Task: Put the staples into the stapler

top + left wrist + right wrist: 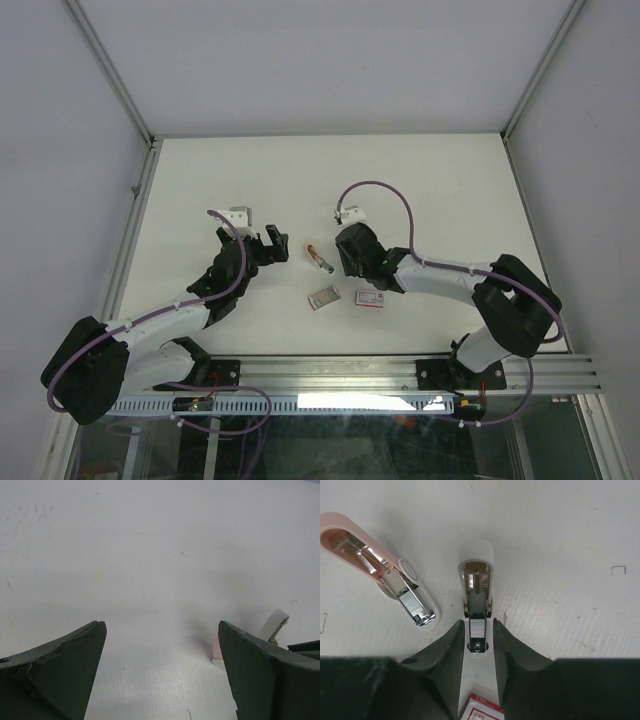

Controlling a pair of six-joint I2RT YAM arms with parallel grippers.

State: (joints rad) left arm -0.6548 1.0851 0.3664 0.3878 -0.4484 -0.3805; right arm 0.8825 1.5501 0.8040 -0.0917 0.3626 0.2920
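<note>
The surface [300, 170] is flat, white and faintly scuffed. Pale grey walls [60, 150] close it in on three sides, with metal posts [110, 70] in the far corners and a metal rail [400, 372] along the near edge where my arms are mounted. A single loose staple [618, 570] lies on the bare white to the right of my right hand.

My left hand [162, 625] hovers left of centre with its fingers [65, 675] spread wide. It holds nothing and only bare surface shows between them.

My right hand [479, 627] is at the stapler [476, 555], which lies opened out. The stapler's white top is swung back and its white base, with the metal channel showing, runs between my fingertips. The fingertips sit close against either side of the base. I cannot tell whether they are clamping it or only resting beside it.

The box of staples [371, 298], white with a red label, lies on the surface just under my right wrist. The grey tray [322, 298] sits near it to the left, between my two arms and apart from the stapler.
</note>
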